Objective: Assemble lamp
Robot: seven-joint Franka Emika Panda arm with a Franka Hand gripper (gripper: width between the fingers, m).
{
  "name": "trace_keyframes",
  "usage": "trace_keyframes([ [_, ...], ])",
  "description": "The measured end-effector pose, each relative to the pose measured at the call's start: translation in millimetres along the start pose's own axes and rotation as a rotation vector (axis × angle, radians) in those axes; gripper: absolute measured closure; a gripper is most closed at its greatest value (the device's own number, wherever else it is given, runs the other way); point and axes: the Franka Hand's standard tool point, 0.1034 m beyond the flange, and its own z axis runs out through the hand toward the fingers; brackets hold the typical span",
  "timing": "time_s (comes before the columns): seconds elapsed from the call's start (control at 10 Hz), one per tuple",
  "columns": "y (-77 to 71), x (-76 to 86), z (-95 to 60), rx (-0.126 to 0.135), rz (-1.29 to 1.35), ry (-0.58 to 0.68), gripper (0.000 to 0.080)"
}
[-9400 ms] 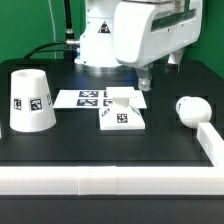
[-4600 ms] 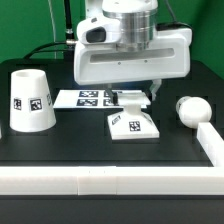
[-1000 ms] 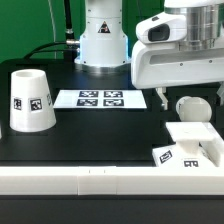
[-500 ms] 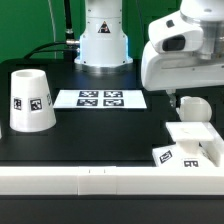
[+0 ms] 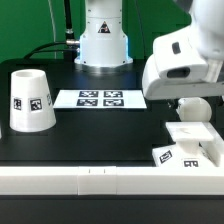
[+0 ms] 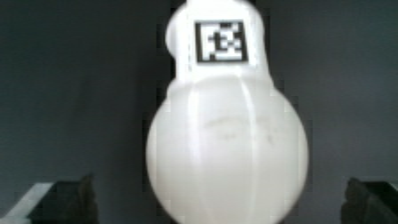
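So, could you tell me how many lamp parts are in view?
3: shade at the exterior view's left, base at its right front, bulb just behind the base.

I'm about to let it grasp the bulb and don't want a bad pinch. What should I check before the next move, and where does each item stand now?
1. End effector open: ok. Its fingers stand apart, one on each side of the bulb.
2. Bulb centred between the fingers: ok in the wrist view.
3. Fingers low enough to close on the bulb: cannot tell, neither view shows their height.
4. Base parked out of the grasp: ok, it sits in the corner on the exterior view's right, nearer the camera than the bulb.
5. Shade out of the way: ok, it stands apart on the exterior view's left.
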Motion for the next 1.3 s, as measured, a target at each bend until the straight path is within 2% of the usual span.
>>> trace_keyframes([
  [0.2,-1.0,0.9,4.2,-0.004,-0.004,-0.101,0.0101],
  [0.3,0.3,-3.8,9.3,-0.010,-0.006,-0.185,0.0101],
  [0.4,1.0,-0.4,13.6,-0.010,-0.007,-0.234,0.0101],
  [0.6,0.1,6.5,17.4,-0.007,-0.008,-0.223,0.0101],
  [1.1,0.9,8.4,36.1,-0.010,-0.002,-0.249,0.0101],
  [1.3,1.0,8.0,36.4,-0.011,0.009,-0.250,0.0101],
])
